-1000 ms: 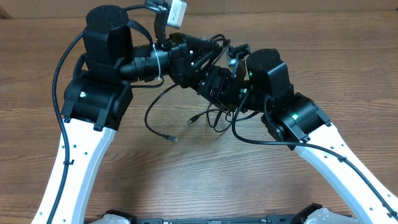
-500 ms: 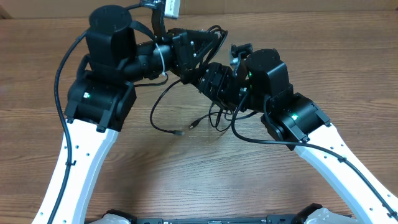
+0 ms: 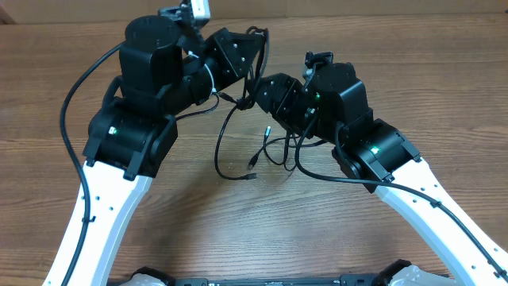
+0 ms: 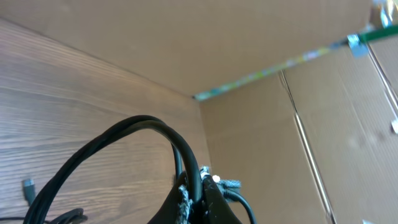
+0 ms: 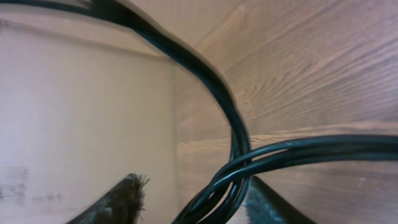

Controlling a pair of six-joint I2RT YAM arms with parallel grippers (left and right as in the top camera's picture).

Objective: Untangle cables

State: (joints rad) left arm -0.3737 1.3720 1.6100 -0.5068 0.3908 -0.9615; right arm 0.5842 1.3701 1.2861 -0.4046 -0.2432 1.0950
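Cables point(image 3: 217, 147) hang from my left end effector point(image 4: 196, 186), pinched tight, running toward me onto the table point(image 3: 238, 230); right end effector point(image 5: 193, 194) half-open around them.

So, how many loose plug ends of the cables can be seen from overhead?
At least 3. One plug end lies on the table near the middle; at least two others are behind it. More may be hidden.

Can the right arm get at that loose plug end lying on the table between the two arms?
Probably yes. The plug end lies in the open on the table, nothing over it. But cables run between the right gripper's open fingers, so it may drag them along.
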